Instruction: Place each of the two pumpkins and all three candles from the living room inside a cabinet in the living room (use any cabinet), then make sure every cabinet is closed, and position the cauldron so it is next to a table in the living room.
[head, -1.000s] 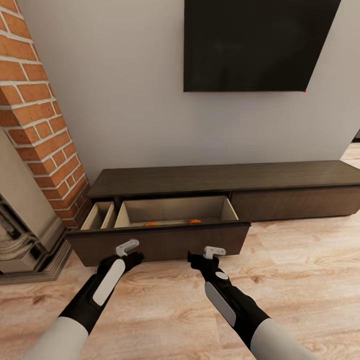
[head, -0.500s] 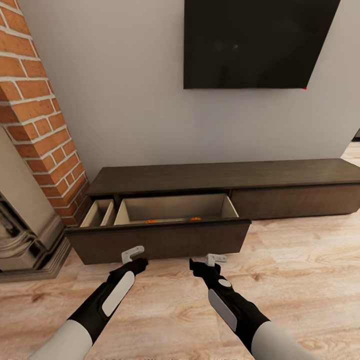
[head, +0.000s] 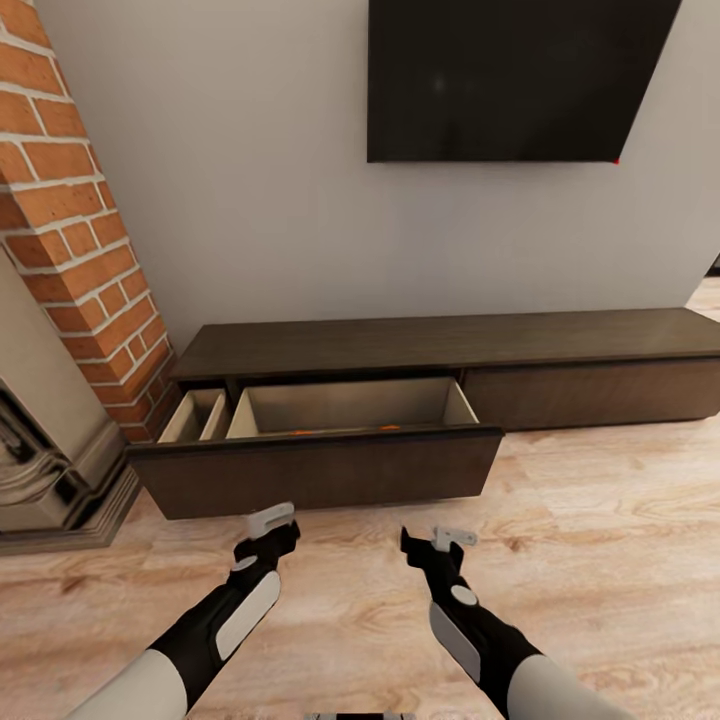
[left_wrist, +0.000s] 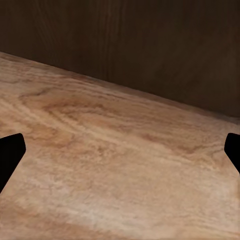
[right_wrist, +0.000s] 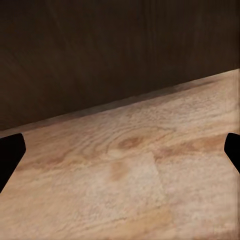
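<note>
Pumpkins (head: 300, 432), small orange, sitting inside pulled-out drawer of long dark-brown wood cabinet (head: 450, 345); both grippers, left (head: 268, 533) and right (head: 440, 548), hovering spread, empty, likely readying push.

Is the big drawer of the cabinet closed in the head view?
No, the drawer stands pulled out from the cabinet, with its pale inside open to view.

Black screen (head: 505, 75) on grey wall (head: 270, 200), brick column (head: 75, 230), wood floor (head: 600, 560).

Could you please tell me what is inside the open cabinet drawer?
Two slivers of orange, likely the pumpkins, peek above the drawer's front panel. The panel hides the rest of the drawer floor.
</note>
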